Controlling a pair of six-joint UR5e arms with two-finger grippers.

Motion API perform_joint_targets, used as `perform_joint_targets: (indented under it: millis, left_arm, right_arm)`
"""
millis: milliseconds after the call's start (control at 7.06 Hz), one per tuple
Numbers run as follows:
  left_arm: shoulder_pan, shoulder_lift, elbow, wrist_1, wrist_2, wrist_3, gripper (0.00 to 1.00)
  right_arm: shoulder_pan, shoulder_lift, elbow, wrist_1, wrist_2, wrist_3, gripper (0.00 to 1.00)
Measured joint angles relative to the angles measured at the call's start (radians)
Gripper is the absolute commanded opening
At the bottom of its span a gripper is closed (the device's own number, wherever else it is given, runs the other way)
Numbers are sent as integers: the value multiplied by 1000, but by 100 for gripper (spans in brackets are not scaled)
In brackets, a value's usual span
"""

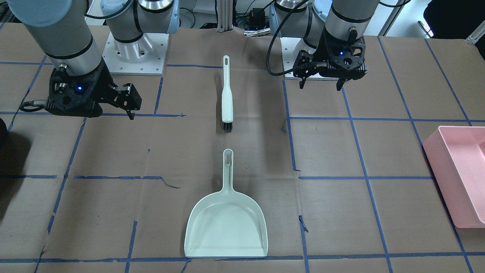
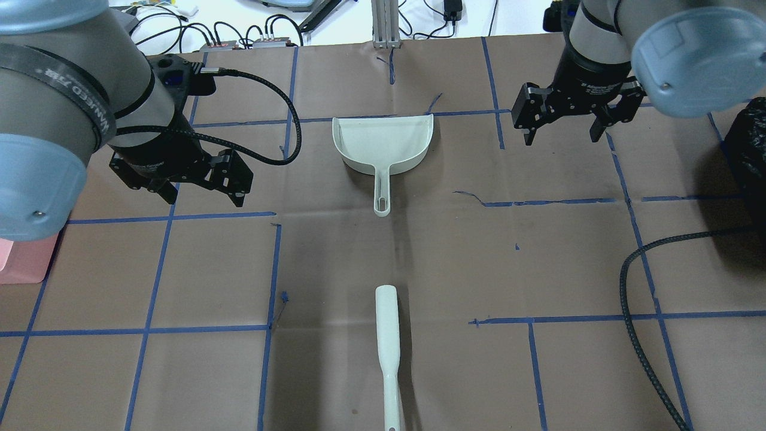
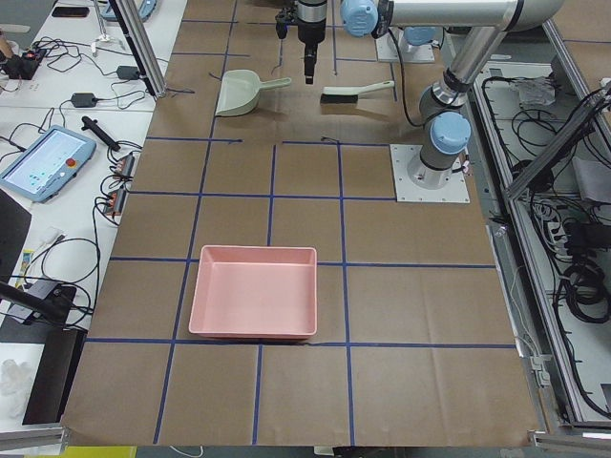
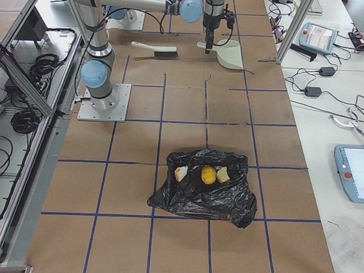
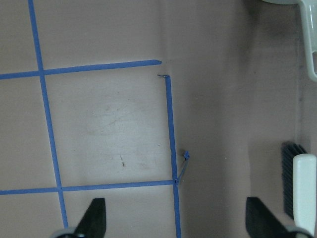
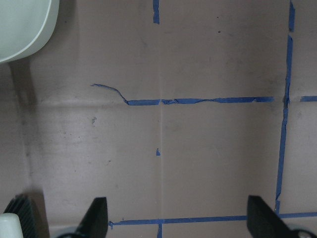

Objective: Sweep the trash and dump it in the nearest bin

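The trash shows only in the exterior right view: a yellow lump [image 4: 209, 174] between two bread pieces [image 4: 181, 173] [image 4: 223, 174], all lying on a crumpled black bag [image 4: 200, 198]. A pale dustpan [image 2: 386, 140] and a white brush [image 2: 388, 347] with dark bristles lie in line at the table's middle, handles pointing the same way. My left gripper [image 2: 200, 196] hovers open to the left of the dustpan handle. Right of the pan, my right gripper [image 2: 562, 136] hangs open too. Both wrist views show spread fingers [image 5: 94, 218] [image 6: 96, 215] over paper, with parts of the brush and dustpan at the edges.
A pink bin [image 3: 253, 291] stands on the robot's left end of the table, also seen in the front view [image 1: 460, 174]. Brown paper with blue tape lines covers the table [image 2: 383, 257]. The right arm's cable [image 2: 634, 311] loops over it.
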Motion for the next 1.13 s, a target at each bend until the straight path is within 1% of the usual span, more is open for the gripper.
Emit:
perform_joint_targets:
  millis: [425, 1133]
  left_arm:
    - [0, -1, -3, 0, -1, 3, 100]
    - [-1, 0, -11, 0, -3, 2, 100]
  right_arm:
    - [1, -65, 11, -6, 11, -20, 100]
    - [1, -64, 15, -8, 11, -23, 100]
